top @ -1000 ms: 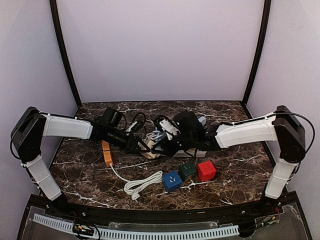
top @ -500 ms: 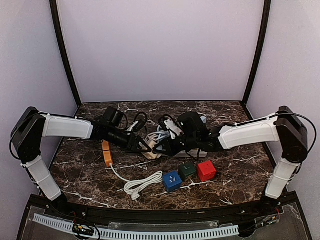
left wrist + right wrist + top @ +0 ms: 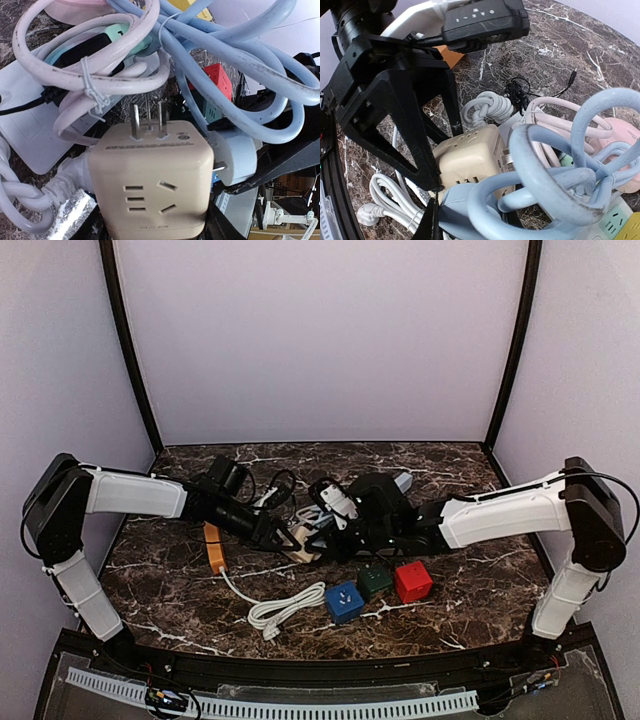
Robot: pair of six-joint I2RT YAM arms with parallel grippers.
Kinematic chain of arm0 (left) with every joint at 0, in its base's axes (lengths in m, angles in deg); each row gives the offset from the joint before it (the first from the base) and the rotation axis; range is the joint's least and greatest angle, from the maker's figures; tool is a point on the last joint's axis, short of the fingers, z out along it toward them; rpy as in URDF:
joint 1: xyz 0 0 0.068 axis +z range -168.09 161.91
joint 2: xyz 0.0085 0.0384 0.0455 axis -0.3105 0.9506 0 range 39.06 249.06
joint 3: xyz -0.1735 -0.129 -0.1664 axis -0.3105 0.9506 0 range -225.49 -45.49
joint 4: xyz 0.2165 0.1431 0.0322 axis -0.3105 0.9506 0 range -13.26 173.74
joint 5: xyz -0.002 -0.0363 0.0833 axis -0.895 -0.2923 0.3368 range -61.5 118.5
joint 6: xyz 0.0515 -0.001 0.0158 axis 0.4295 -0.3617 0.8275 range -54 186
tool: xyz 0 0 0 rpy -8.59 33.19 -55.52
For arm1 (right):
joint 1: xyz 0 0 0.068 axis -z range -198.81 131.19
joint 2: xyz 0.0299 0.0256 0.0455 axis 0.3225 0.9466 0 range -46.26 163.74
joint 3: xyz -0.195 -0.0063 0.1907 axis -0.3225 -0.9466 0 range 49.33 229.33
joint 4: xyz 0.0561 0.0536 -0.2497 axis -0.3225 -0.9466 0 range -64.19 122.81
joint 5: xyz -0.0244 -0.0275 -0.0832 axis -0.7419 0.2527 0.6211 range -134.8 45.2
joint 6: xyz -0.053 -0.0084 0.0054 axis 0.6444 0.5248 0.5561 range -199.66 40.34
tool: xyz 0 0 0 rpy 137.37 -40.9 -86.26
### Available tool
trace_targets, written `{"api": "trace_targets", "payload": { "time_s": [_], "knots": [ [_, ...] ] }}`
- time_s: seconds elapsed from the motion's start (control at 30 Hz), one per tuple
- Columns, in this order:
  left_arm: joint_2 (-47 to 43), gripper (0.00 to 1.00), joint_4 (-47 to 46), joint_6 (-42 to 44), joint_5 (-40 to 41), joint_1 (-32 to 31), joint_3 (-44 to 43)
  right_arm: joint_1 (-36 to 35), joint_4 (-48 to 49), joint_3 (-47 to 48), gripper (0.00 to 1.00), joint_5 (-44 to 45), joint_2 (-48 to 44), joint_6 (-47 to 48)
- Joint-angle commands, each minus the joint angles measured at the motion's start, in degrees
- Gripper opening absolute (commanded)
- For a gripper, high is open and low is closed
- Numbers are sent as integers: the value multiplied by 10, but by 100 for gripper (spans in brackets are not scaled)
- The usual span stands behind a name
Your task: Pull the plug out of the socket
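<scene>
The left gripper (image 3: 288,536) is clenched on the beige socket cube (image 3: 150,185), one black finger against each side, and holds it at the middle of the marble counter (image 3: 480,580) among a tangle of cords. In the left wrist view the cube's own three metal prongs stick out of its far face, bare and plugged into nothing. Its near face shows several slot openings. A pale blue-white plug (image 3: 237,157) sits against the cube's right side, and a short piece of metal prong shows in the narrow gap between the two. The right gripper (image 3: 322,540) reaches in from the opposite side and is closed on that plug. One dark fingertip (image 3: 432,220) shows just beside the plug in the right wrist view, and the other finger is hidden. The plug's thick pale blue cable (image 3: 545,165) loops in large coils above and behind the cube. It lies across a white power strip (image 3: 25,130) and a bundle of pinkish-white cord (image 3: 75,75) bound with a tie. Nearer the arm bases, well apart from both grippers, a blue cube (image 3: 343,602), a green cube (image 3: 375,582) and a red cube (image 3: 412,581) stand in a row. A coiled white cable (image 3: 285,610) lies to their left, and an orange block (image 3: 213,547) lies under the left arm.
</scene>
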Motion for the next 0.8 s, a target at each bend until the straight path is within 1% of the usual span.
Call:
{"api": "trace_targets", "payload": {
  "time_s": [0.0, 0.07, 0.17, 0.4, 0.53, 0.67, 0.77],
  "knots": [
    [13, 1, 46, 34, 30, 19, 11, -40, 10, 19, 0, 29, -40, 62],
    [14, 1, 46, 33, 28, 23, 12, -56, 2, 19, 0, 59, -41, 83],
    [15, 1, 44, 31, 26, 26, 12, -67, -10, 19, 0, 71, -45, 101],
    [15, 1, 43, 32, 28, 27, 12, -67, -2, 8, 0, 79, -66, 94],
    [11, 1, 38, 32, 24, 26, 13, -67, -2, 10, 0, 112, -84, 84],
    [-8, 1, 27, 40, 17, 26, 15, -54, -31, 21, 0, 138, -106, 70],
    [-37, 1, 22, 56, 17, 26, 16, -27, -55, 29, 0, 147, -127, 55]
  ]
}}
